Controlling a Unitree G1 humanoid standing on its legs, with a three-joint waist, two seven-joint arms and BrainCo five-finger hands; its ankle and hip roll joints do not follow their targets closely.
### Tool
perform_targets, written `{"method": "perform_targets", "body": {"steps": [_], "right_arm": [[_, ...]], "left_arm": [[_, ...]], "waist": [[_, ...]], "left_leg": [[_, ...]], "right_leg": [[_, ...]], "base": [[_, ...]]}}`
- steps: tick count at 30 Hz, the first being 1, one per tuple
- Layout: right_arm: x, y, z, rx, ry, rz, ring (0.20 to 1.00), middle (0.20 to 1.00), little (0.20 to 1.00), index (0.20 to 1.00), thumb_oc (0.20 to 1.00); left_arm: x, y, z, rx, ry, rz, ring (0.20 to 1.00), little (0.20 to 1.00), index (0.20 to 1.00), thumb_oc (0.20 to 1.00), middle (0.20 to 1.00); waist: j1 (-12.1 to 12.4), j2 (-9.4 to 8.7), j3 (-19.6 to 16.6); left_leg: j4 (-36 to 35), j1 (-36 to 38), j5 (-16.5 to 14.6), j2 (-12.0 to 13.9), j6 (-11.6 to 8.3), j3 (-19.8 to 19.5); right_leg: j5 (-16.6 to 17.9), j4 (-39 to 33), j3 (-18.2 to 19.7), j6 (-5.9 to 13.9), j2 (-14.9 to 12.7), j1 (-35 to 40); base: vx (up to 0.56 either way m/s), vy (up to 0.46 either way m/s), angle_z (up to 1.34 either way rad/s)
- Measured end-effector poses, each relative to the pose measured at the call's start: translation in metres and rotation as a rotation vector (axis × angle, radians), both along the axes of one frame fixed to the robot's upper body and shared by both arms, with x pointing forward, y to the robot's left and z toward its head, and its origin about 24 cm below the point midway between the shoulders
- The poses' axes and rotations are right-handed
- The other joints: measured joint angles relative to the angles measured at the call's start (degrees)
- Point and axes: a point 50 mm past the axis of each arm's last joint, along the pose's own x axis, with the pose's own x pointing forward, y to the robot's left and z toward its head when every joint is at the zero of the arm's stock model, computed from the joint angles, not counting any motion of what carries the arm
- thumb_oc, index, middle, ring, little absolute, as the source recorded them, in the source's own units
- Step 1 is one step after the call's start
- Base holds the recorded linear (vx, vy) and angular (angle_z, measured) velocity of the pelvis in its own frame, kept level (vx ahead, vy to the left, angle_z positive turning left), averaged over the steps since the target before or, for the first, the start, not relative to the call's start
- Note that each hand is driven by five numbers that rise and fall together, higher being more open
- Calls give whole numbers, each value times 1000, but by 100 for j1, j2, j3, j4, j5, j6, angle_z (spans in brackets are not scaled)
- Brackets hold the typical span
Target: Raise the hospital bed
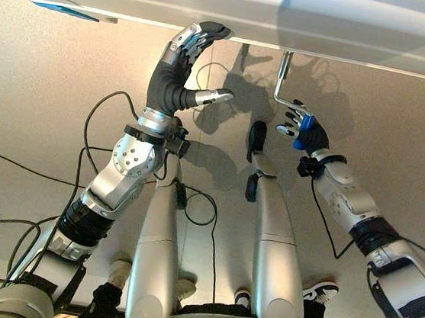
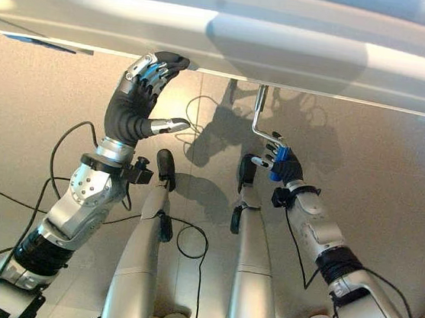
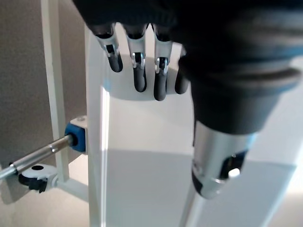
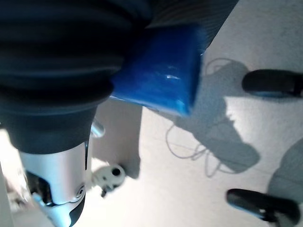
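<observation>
right hand (image 1: 302, 128) has its fingers open at the blue crank handle (image 4: 158, 71) to wind it, while left hand (image 1: 186, 56) braces straight fingers on the bed edge (image 1: 347, 55)

Pale speckled floor (image 1: 34, 108), white hospital bed (image 1: 350, 29) standing on it, caster (image 3: 33, 172) on floor

One hospital bed (image 1: 350, 29); one crank (image 1: 282, 82) with one blue handle (image 1: 304, 131); one bed caster (image 3: 33, 174); two hands.

Blue crank grip (image 4: 158, 68) partly hidden by right hand (image 1: 302, 126), bed (image 1: 305, 20) cropped.
</observation>
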Motion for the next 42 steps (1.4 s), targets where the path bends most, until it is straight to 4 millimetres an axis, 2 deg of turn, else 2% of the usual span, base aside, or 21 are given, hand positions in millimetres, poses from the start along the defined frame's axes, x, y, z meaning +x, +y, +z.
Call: {"method": "perform_targets", "body": {"steps": [4, 12, 17, 29, 30, 32, 42], "right_arm": [[5, -6, 0, -22, 21, -17, 1000, 1000, 1000, 1000, 1000], [16, -8, -3, -24, 65, -69, 1000, 1000, 1000, 1000, 1000], [26, -17, -4, -103, 111, -151, 1000, 1000, 1000, 1000, 1000], [27, -18, -7, -131, 126, -172, 1000, 1000, 1000, 1000, 1000], [26, -17, -7, -119, 128, -172, 944, 944, 944, 944, 944], [25, -18, -10, -107, 136, -172, 200, 200, 200, 200, 200], [21, -14, -11, 20, 126, -162, 200, 200, 200, 200, 200]], "left_arm": [[-1, -7, -2, 17, 5, -31, 1000, 1000, 1000, 1000, 1000], [-1, -7, 0, 18, -2, -33, 1000, 1000, 1000, 1000, 1000], [0, -10, 4, 7, -13, -39, 1000, 1000, 1000, 1000, 1000], [0, -11, 7, 6, -20, -40, 1000, 1000, 1000, 1000, 1000], [0, -11, 7, 6, -20, -40, 1000, 1000, 1000, 1000, 1000], [0, -11, 6, 6, -19, -40, 1000, 1000, 1000, 1000, 1000], [0, -11, 6, 5, -19, -40, 1000, 1000, 1000, 1000, 1000]], "waist": [[62, -3, -2], [112, -2, -2], [214, 0, -4], [243, -1, -4], [245, -1, -4], [245, -1, -4], [242, -1, -4]], "left_leg": [[0, 1, 8, 6, -9, -32], [-26, -9, 39, 58, -18, -97], [-27, -106, 61, 72, -53, -103], [-34, -109, 91, 83, -80, -143], [-35, -110, 91, 80, -80, -144], [-36, -109, 90, 79, -80, -144], [-38, -112, 90, 77, -81, -141]], "right_leg": [[-19, 36, -24, -4, 2, 0], [-40, 89, -91, -60, 43, -25], [-25, 82, -107, -96, 54, -117], [-48, 118, -125, -96, 71, -121], [-54, 147, -125, -104, 64, -133], [-62, 160, -125, -110, 62, -140], [-74, 168, -125, -111, 60, -150]], "base": [[2, 0, 1], [0, 0, 0], [0, 0, 0], [2, -14, 0], [0, 0, 0], [0, 0, 0], [0, 0, 0]]}}
